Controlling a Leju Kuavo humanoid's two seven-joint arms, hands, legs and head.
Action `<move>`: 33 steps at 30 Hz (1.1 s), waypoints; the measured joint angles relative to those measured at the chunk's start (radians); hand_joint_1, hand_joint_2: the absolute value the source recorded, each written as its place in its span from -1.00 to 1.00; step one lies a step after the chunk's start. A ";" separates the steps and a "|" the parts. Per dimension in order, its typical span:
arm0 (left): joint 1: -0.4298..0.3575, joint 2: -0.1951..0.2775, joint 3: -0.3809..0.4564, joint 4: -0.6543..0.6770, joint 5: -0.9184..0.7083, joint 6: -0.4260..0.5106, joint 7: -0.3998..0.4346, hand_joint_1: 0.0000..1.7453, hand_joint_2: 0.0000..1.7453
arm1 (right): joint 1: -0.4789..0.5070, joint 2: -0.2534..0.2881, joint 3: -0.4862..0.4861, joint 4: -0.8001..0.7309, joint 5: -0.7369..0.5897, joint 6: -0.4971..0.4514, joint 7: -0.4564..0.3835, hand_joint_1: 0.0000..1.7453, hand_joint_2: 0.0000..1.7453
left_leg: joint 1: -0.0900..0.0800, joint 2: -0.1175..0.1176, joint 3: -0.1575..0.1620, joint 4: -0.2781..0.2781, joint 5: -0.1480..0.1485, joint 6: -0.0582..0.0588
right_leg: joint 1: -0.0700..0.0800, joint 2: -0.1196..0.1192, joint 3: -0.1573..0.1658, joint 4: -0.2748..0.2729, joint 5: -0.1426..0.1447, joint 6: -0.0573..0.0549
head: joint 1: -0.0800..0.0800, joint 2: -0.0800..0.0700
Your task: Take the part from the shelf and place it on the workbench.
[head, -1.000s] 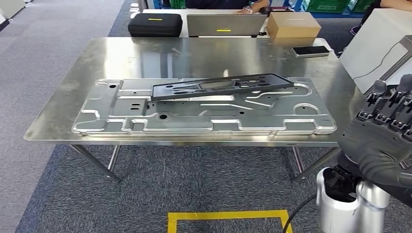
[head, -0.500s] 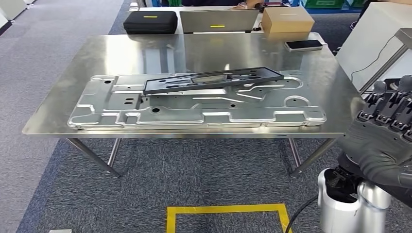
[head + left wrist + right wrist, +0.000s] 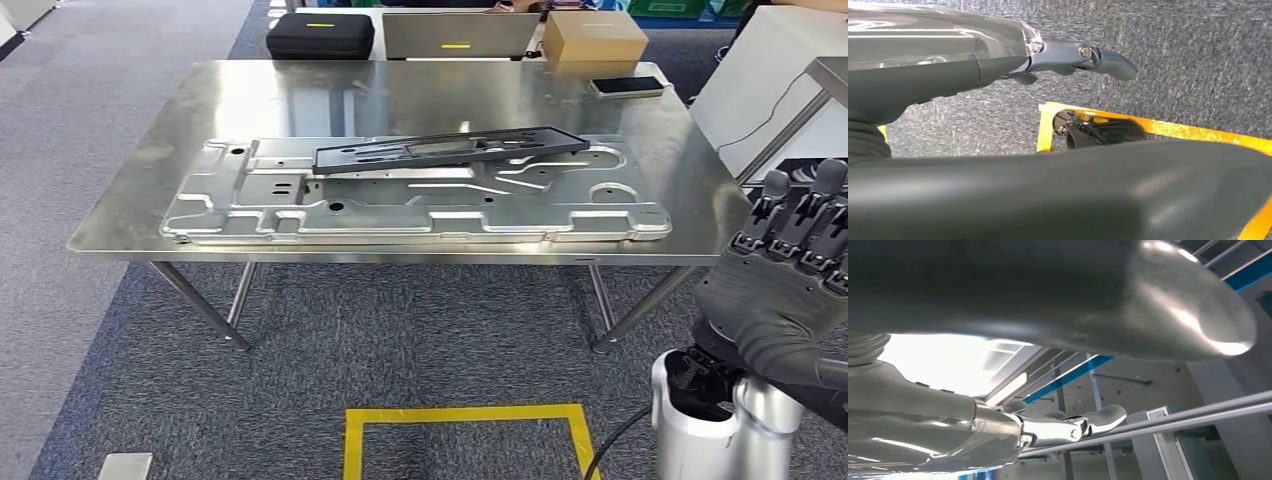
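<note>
Two cases (image 3: 320, 35) (image 3: 460, 35) beyond workbench (image 3: 150, 200).

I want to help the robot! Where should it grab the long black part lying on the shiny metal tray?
Probably by one narrow end of the black part, coming from the side: it is long, thin, lies flat on the metal tray, and both ends look reachable.
</note>
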 joint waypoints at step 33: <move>0.008 0.009 0.003 -0.001 0.022 0.014 -0.003 -1.00 -1.00 | 0.136 0.033 0.017 -0.035 0.032 0.027 -0.035 -1.00 -1.00 | -0.003 0.001 -0.013 0.004 0.013 -0.012 | 0.004 0.002 0.022 -0.046 -0.003 -0.015 | 0.000 0.000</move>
